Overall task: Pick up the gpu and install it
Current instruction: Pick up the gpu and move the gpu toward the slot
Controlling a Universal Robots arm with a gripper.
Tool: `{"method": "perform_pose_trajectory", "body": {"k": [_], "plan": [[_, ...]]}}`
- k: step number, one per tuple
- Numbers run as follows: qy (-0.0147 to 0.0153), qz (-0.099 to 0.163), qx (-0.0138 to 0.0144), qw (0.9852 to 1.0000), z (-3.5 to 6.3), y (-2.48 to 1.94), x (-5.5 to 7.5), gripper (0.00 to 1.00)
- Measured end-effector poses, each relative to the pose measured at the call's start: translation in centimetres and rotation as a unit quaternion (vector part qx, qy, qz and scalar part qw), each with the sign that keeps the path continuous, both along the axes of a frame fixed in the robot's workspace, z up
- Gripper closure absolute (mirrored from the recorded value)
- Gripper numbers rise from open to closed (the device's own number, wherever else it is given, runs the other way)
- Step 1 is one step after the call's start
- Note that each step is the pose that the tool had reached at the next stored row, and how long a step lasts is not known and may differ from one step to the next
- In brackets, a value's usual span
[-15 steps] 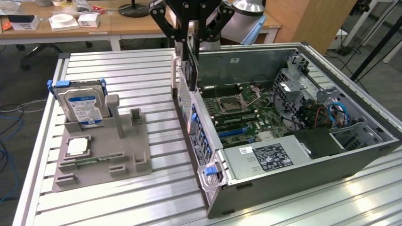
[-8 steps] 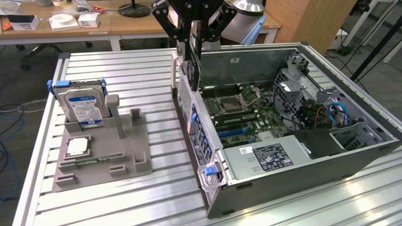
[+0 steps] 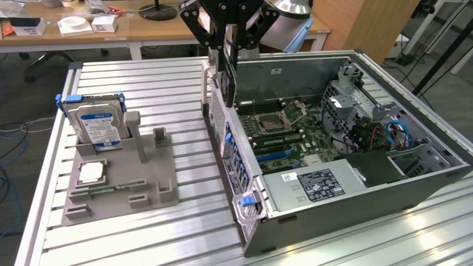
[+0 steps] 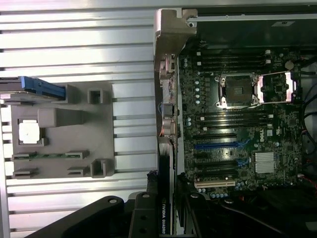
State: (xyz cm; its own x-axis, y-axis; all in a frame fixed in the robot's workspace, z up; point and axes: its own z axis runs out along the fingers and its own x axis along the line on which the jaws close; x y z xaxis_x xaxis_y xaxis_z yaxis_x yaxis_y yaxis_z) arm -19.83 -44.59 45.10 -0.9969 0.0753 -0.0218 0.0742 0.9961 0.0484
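Tabletop comes first: we count one slatted aluminium table (image 3: 148,72), and it carries everything else. On it, toward the exterior view's right, lies one open computer case (image 3: 355,216) on its side. Inside we see one green motherboard (image 4: 277,129) and one grey power supply (image 3: 314,185) with a dark label. On the board we make out one CPU socket (image 4: 237,90) with its lid swung open, one long blue expansion slot (image 4: 220,145) and one white slot (image 4: 214,184). Toward the exterior view's left sits one grey parts holder (image 3: 159,183), well apart from the case. It carries three parts. One is a blue-labelled hard drive (image 3: 99,124) standing upright in a blue carrier. One is a processor chip (image 3: 90,173) lying flat. One is a narrow green memory stick (image 4: 47,155) lying between clips. We see one gripper (image 3: 229,45), black, reaching down from above with its fingers clamped on one gpu (image 3: 227,83). The card hangs edge-down between the fingers, directly below the claw. It hangs over the case wall that faces the parts holder. In the wrist view its edge label reads NVIDIA QUADRO, and it sits just beside the slot end of the motherboard. We cannot tell whether its lower edge touches the case.
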Motion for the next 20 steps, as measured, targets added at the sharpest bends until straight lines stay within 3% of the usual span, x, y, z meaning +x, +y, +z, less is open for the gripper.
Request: {"method": "perform_pose_trajectory", "body": {"k": [20], "plan": [[0.0000, 0.000, 0.0000, 1.0000, 0.00, 0.00, 0.73, 0.74]]}}
